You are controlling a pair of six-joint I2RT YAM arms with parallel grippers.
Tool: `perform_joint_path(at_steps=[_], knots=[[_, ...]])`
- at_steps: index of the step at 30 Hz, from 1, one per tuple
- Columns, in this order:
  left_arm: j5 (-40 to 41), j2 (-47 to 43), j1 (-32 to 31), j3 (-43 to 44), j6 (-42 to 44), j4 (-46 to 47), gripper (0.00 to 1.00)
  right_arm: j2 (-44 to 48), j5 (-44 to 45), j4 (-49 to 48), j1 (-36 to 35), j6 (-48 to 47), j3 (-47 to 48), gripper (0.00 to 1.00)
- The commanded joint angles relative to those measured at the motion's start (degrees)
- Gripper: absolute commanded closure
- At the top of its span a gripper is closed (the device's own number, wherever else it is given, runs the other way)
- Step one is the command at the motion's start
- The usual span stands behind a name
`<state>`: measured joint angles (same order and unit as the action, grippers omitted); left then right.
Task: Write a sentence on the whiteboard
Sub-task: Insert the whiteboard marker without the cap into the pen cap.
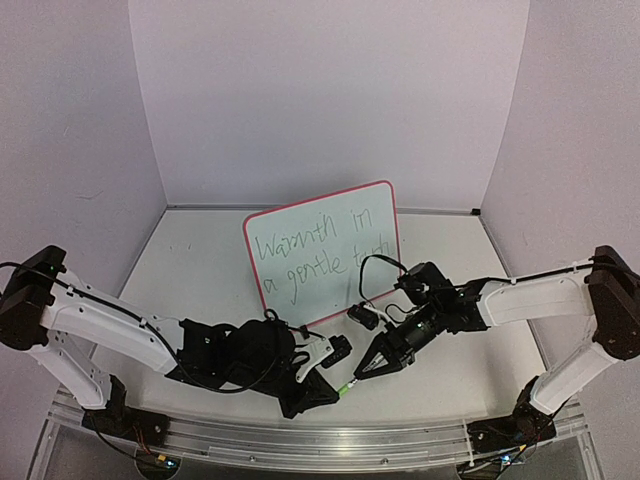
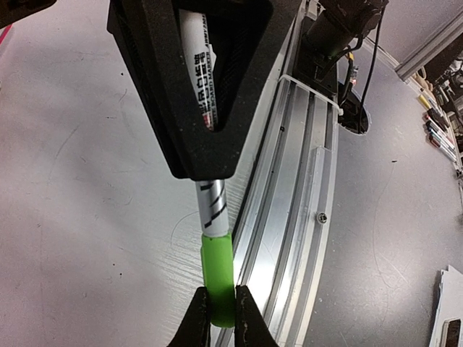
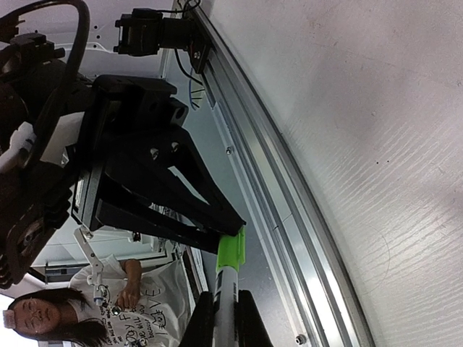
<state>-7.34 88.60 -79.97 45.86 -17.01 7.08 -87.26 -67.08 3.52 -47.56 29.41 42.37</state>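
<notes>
Surface (image 1: 200,270) pale grey, lilac walls behind | whiteboard (image 1: 290,222) is stood upright mid-surface, beyond both arms | sentence (image 1: 320,255) is read "Warmth in a gentle touch", green, two lines | step: writing judged done, capping in hand | left pincer (image 2: 222,311) is pinched on green cap (image 2: 218,278) | right pincer (image 3: 226,311) is clamped on marker (image 2: 210,202) | next: cap to be pressed home in line | marker print illegible

**Your two arms: white shells, black joints**

Your left arm (image 1: 100,330) and right arm (image 1: 530,295) match. Each has smooth white link shells set between bulky black joints, and each rises from a black base (image 1: 122,420). Thin black cables (image 1: 375,262) run along the links and loop loose by the wrists. Your left gripper (image 1: 333,392) and right gripper (image 1: 359,374) are matte black, with hollow triangular fingers (image 2: 145,72). Two small screws (image 3: 153,153) show on the left one's body.
</notes>
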Motion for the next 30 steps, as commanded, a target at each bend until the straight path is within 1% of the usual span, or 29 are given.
perform_joint_path(at_steps=[1, 12, 16, 19, 21, 26, 29, 30], knots=[[1.08, -0.72, 1.48, 8.55, 4.56, 20.53, 1.00, 1.18, -10.83, -5.59, -3.78, -0.05, 3.34, 1.00], [-1.12, -0.15, 1.74, 10.68, 5.64, 21.56, 1.00, 1.46, -11.68, -5.63, -4.09, -0.14, 4.28, 1.00], [-1.74, -0.88, 1.67, 10.44, 5.10, 19.42, 1.00, 1.84, -8.14, -5.39, -4.06, 0.31, 4.16, 1.00], [-0.89, -3.42, 1.70, 7.93, 3.98, 15.72, 0.99, 2.26, -4.08, -5.29, -3.90, 0.38, 3.82, 1.00], [0.33, -6.39, 1.69, 5.56, 2.80, 12.83, 0.90, 2.77, -1.42, -5.23, -3.38, 0.55, 3.68, 1.00], [2.51, -12.91, 1.63, 0.88, 0.63, 3.43, 0.55, 4.53, 2.40, -5.22, -0.64, 1.02, 3.56, 1.00], [2.90, -14.66, 1.60, 0.37, 0.15, -1.87, 0.41, 5.14, 2.95, -5.27, 0.18, 1.15, 3.79, 1.00], [2.77, -14.77, 1.65, 0.51, 0.22, -3.26, 0.34, 5.24, 2.85, -5.22, 0.31, 1.19, 3.94, 1.00]])
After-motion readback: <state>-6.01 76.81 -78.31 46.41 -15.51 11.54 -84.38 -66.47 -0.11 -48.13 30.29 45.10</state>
